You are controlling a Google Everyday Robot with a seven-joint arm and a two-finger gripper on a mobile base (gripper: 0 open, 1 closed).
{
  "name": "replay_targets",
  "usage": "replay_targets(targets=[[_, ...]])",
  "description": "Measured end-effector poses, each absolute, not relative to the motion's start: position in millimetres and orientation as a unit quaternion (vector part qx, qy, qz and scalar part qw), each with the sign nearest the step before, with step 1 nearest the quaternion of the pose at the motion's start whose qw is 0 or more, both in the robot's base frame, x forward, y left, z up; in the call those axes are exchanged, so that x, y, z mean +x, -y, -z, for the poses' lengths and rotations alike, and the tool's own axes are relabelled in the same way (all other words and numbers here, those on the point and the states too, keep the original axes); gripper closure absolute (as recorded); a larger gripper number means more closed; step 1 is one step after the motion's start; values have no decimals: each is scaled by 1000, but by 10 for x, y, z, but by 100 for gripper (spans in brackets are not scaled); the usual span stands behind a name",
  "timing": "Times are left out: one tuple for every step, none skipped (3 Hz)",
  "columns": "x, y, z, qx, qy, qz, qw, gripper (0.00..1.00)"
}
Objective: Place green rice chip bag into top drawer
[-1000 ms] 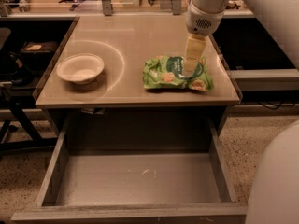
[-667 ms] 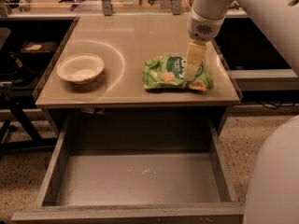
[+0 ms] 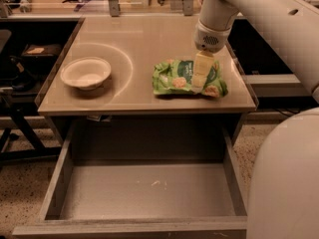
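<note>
Reaches down with the claw (image 3: 201,86) onto the right half of the green rice chip bag (image 3: 174,78), tip at or just above the crinkled top face. Cannot tell for sure about contact, but is set wide, not holding anything yet. Finds the bag lying flat on the tabletop (image 3: 139,44), near the right front corner, well apart from the white bowl (image 3: 85,72) on the left. Shows the top drawer (image 3: 149,193) pulled out below the front edge, with the bag not yet in it.

Judging by looks: probably light, soft and crackly, puffed with air, slick on the film, with brittle contents. Should yield and slide under a push rather than resist. Best to pinch a raised fold or the puffed middle from above, firmly enough to hold the film but without crushing. Better to avoid the flat sealed edge lying against the tabletop, hard to get under. Worth watching for sag and swing once lifted, and for slipping free on the way over the front edge.

Against a second ago: sits lower with the claw, closer down on the bag; shows bag, bowl and drawer where they were.
</note>
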State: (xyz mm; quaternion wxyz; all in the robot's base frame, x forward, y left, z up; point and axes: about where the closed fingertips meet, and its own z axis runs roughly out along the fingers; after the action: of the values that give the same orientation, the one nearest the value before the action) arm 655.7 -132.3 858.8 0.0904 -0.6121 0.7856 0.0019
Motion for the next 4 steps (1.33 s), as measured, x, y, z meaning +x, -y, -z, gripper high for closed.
replay_targets(targets=[[6567, 1241, -8476, -615, -784, -13, 84, 0], [6549, 1198, -8361, -615, -784, -22, 76, 0], [6534, 1192, -8283, -614, -785, -29, 71, 0], [6534, 1192, -8283, -614, -785, -29, 71, 10]])
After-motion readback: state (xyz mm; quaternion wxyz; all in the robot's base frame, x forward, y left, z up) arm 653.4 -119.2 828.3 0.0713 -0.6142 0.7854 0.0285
